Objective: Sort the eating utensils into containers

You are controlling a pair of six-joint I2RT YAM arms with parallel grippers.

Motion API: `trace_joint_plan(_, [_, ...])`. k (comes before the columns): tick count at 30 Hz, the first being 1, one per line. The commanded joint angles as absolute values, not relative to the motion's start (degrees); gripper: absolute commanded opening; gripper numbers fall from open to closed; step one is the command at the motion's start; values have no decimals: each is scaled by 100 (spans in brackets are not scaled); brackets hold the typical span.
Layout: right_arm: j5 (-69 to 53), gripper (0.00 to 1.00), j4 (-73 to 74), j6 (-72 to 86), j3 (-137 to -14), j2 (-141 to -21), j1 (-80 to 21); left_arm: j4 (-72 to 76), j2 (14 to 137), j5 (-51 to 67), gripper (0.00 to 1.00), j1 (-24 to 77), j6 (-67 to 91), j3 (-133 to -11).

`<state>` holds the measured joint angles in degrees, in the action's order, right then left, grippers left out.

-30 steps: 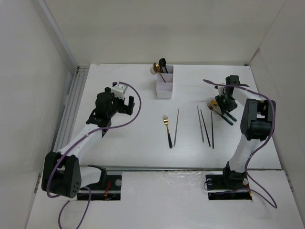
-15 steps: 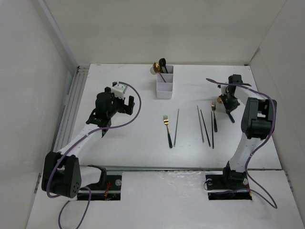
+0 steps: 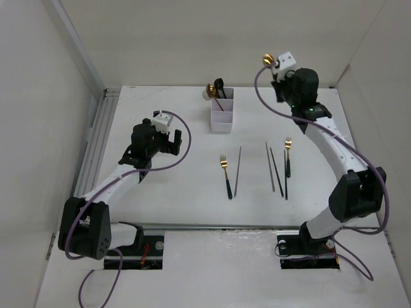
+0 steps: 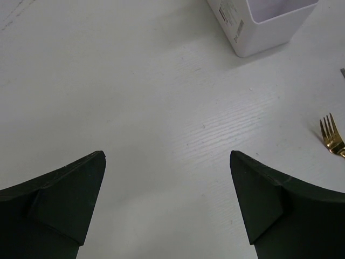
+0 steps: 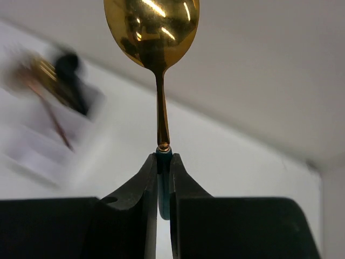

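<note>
my right gripper (image 5: 163, 162) is pinched tight on the gold spoon (image 5: 152, 21), which i hold high above the far right part of the table (image 3: 160, 192), bowl pointing up and away from the fingers. the pads bite the handle just below the small gold collar; that handle looks dark teal, though my fingers hide most of it. the spoon is light and stiff, but polished and slim, so with only 2 narrow pads on a smooth rod i judge it could swivel or slide if swung fast; a grip on the handle close to the neck, as now, keeps the bowl from levering it round. the white organiser (image 3: 222, 110) sits far and to the left of the spoon, with a few spoons standing in its far compartment. my left gripper (image 4: 167, 189) hangs wide open and holds nothing, low over bare table to the near left of the organiser. on the table lie 2 dark-handled gold forks (image 3: 226, 174) and several thin chopsticks (image 3: 274, 168), all flat and slick, best taken across the handle.
</note>
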<state>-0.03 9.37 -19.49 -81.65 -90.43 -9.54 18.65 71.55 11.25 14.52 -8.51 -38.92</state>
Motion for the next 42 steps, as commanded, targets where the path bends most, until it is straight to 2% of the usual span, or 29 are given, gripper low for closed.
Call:
trace_joint_plan(1, [-887,0,-2000,-1058,-8138,-9488,-1554,2215,7172,906,100,1433,-660,-4087])
trace_joint_plan(2, [-1001,0,-2691,-907,-8252,-9727,-1660,2215,7233,905,100,1433,-659,-4139])
trace_joint_plan(7, [-1652,0,-4354,-247,-9480,-11457,-2135,2083,7426,835,100,1433,-519,-4324])
trace_joint_plan(11, [-1705,0,-5290,-193,-9825,-12110,-2268,1969,7698,712,100,1433,-519,-4543])
trace_joint_plan(15, [-1512,0,-5063,-123,-10099,-12576,-2268,1907,7927,598,100,1433,-519,-4710])
trace_joint_plan(41, [-272,0,-4685,35,-9308,-12753,-2153,1960,8306,598,100,1274,-571,-4992])
trace_joint_plan(42, [-272,4,-4685,35,-9308,-12753,-2153,1960,8306,598,100,1274,-571,-4992])
